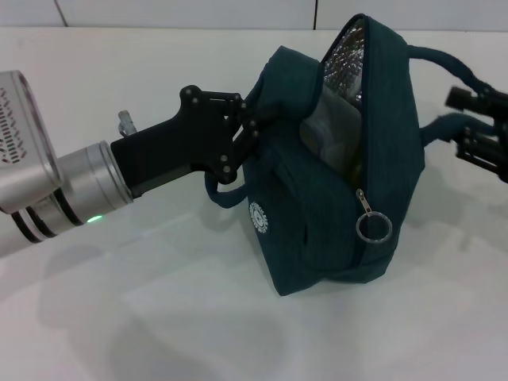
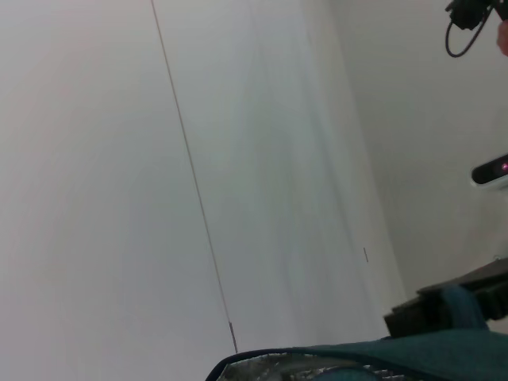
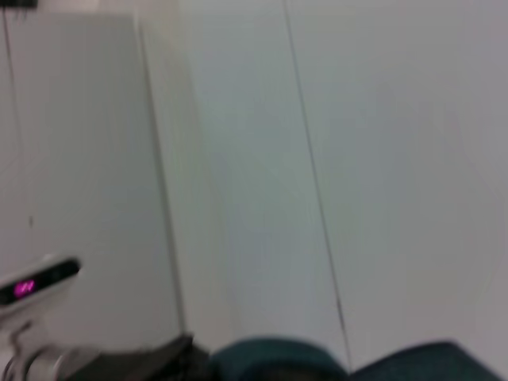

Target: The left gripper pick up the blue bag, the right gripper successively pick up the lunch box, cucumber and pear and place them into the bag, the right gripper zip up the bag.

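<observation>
The blue bag (image 1: 333, 198) rests tilted on the white table in the head view. Its top is open and shows the silver foil lining (image 1: 349, 55). The silver zipper ring pull (image 1: 373, 228) hangs on its front right edge. My left gripper (image 1: 244, 133) is shut on the bag's left side by a loop handle. My right gripper (image 1: 480, 131) is at the far right edge, against the bag's other handles (image 1: 444, 59). The bag's rim also shows in the left wrist view (image 2: 397, 355) and the right wrist view (image 3: 278, 361). The lunch box shows inside the bag; the cucumber and pear are out of view.
The white table (image 1: 159, 317) spreads around the bag, with a white wall behind. A small device with a pink light (image 3: 40, 282) shows in the right wrist view.
</observation>
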Controlling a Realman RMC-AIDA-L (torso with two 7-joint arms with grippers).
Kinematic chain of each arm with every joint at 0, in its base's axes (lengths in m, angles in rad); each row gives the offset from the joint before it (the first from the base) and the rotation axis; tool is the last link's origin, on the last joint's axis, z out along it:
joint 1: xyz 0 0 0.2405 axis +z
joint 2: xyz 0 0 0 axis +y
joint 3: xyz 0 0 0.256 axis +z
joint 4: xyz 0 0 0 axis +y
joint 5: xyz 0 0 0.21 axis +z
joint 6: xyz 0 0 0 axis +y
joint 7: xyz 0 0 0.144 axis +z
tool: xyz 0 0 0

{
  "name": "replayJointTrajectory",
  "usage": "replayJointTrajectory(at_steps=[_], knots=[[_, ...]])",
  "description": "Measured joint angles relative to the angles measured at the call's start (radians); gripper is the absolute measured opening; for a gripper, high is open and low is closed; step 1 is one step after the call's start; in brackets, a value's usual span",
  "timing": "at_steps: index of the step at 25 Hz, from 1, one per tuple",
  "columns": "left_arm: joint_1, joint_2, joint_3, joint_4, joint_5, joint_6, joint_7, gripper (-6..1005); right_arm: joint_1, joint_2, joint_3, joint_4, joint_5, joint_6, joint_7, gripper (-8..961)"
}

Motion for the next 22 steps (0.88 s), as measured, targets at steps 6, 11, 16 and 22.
replayJointTrajectory(at_steps=[6,11,16,22], knots=[[-0.004,0.0,0.0,-0.006,0.0,-0.001,0.008,42,-0.019,-0.041,0.077,-0.018,-0.024,-0.062,0.049,513],[-0.007,0.0,0.0,-0.006,0.0,-0.002,0.008,41,-0.015,-0.049,0.097,-0.039,-0.159,-0.097,0.061,511],[-0.008,0.001,0.0,-0.006,0.0,-0.002,0.01,41,-0.009,-0.065,0.126,-0.05,-0.198,-0.129,0.073,505],[-0.009,0.0,0.0,-0.006,-0.001,-0.005,0.028,41,-0.022,-0.029,0.171,-0.064,-0.215,-0.236,-0.011,502]])
